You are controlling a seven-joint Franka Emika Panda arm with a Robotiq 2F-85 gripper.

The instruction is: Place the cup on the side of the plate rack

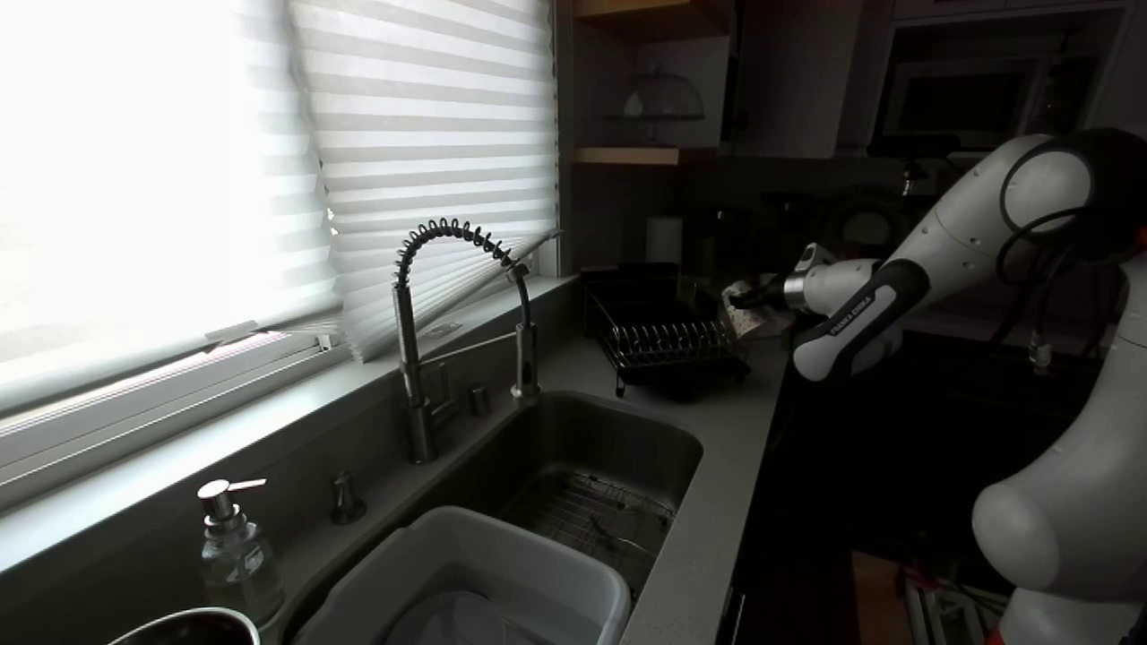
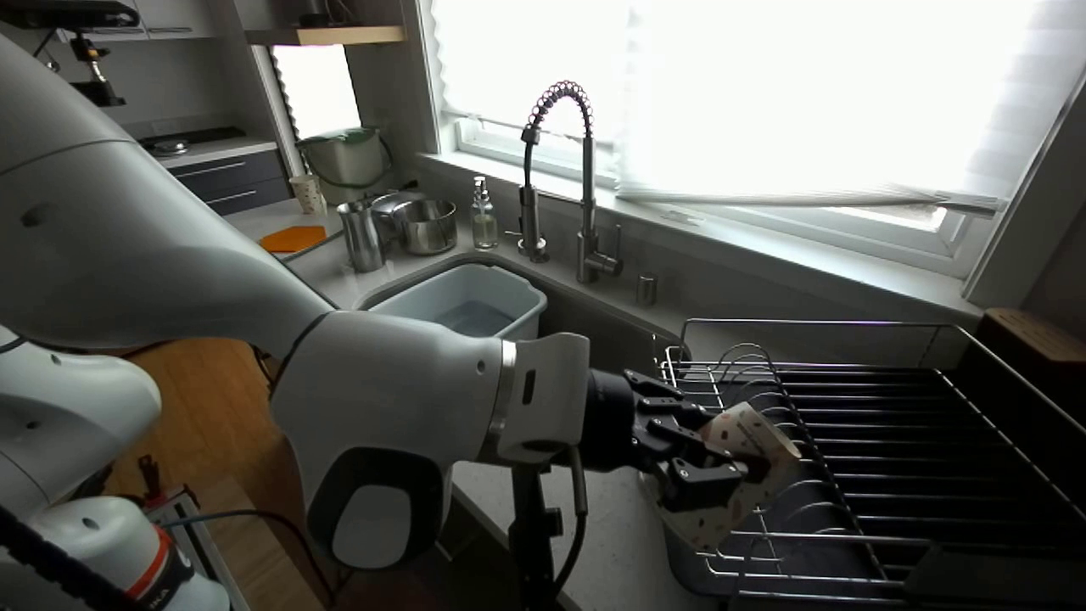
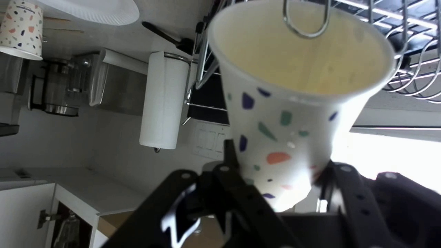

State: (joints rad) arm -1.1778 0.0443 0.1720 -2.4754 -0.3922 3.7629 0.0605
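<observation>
Nearest the camera, in the wrist view, a black, jointed, two-fingered tool (image 3: 279, 165) grasps the cream-white tapered cup (image 3: 287, 127) flecked with orange, green and dark blue, clasping it from either side. Tilted, the cup has its wide mouth turned downward. Across that opening shows a shiny wire loop (image 3: 308, 35) of the low, black, rectangular wire dish rack (image 2: 899, 440); whether its end reaches inside cannot be told. In both exterior views the cup is at the rack's edge nearest the white, rounded robot arm (image 1: 968, 215). The rack stands on the pale grey table (image 1: 703, 528), just beside a sunken steel sink (image 1: 641, 430) that holds a light grey plastic tub (image 1: 538, 546). A coiled-spring metal faucet (image 1: 412, 358) rises next to the sink. In the wrist view, a second flecked cup (image 3: 22, 29) and a white paper plate (image 3: 106, 12) appear well apart from the held one, along with a white paper-towel roll (image 3: 163, 103).
</observation>
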